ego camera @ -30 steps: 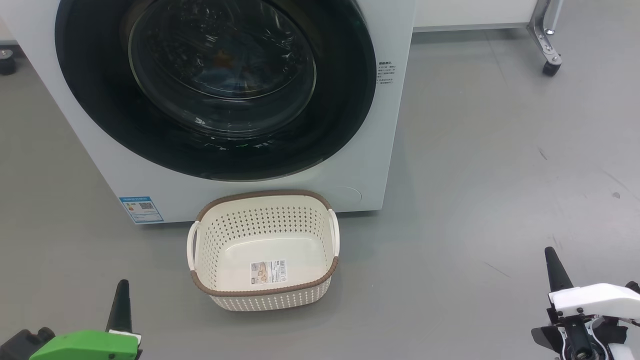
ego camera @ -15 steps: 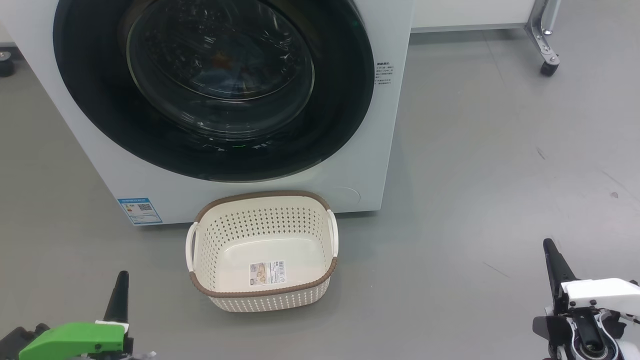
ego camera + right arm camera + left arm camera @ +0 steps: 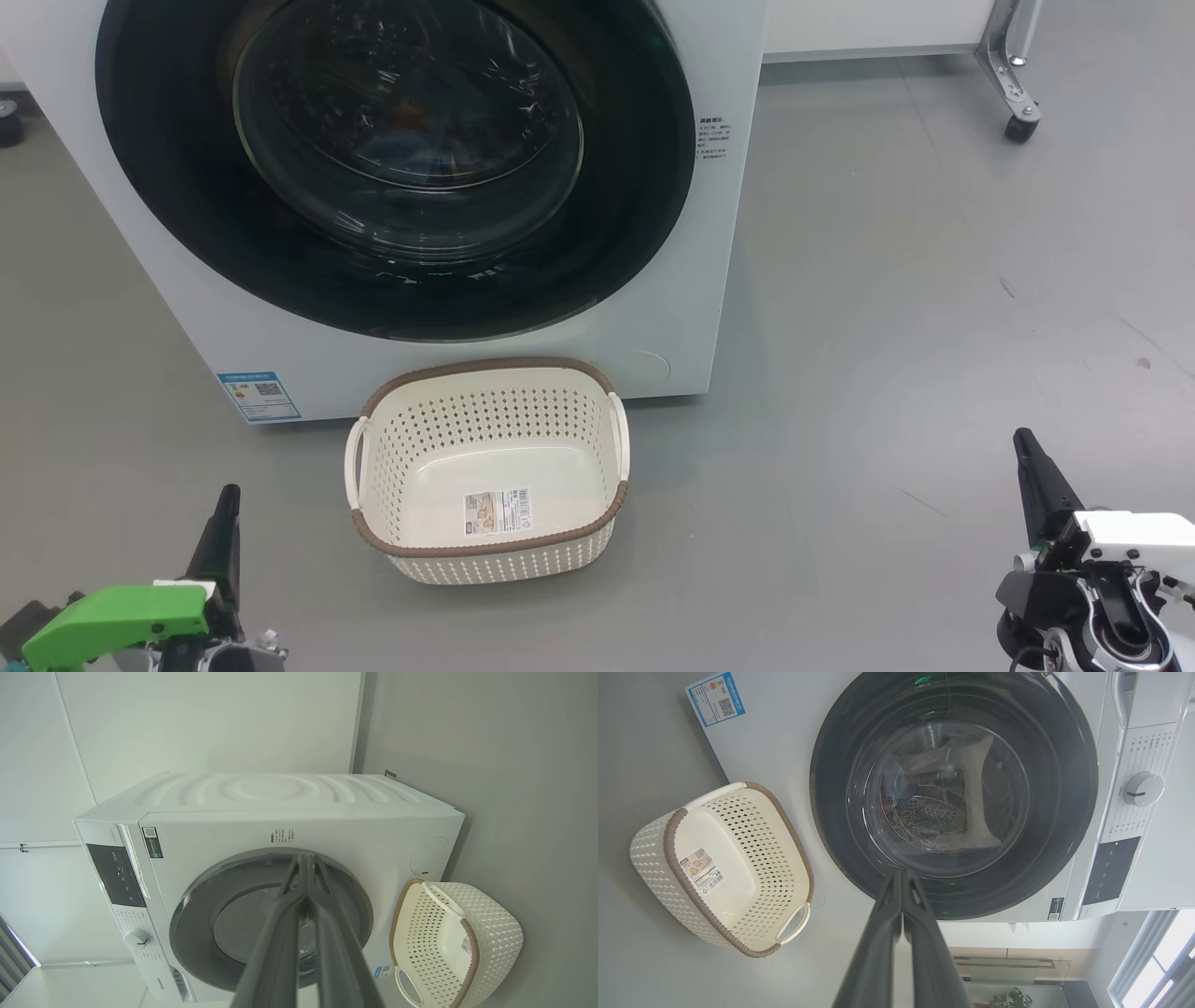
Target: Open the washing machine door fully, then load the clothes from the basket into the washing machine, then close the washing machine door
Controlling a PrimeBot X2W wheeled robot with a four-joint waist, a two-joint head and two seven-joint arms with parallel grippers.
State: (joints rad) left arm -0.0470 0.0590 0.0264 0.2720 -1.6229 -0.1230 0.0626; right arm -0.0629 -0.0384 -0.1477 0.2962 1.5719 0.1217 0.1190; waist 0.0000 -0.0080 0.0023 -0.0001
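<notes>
- On the grey floor [image 3: 887,327] stand one washing machine [image 3: 280,345] and one basket [image 3: 485,373], the basket just before the machine's lower front.
- One washing machine door [image 3: 187,215], slightly ajar.
- Two grippers, left gripper [image 3: 227,504] and right gripper [image 3: 1027,453], each with fingers pressed together, both apart from the basket.
- Left wrist view adds a control dial [image 3: 1143,788]; head view adds a castor [image 3: 1016,126].
- Right wrist view shows a white wall [image 3: 210,718] behind the machine.
</notes>
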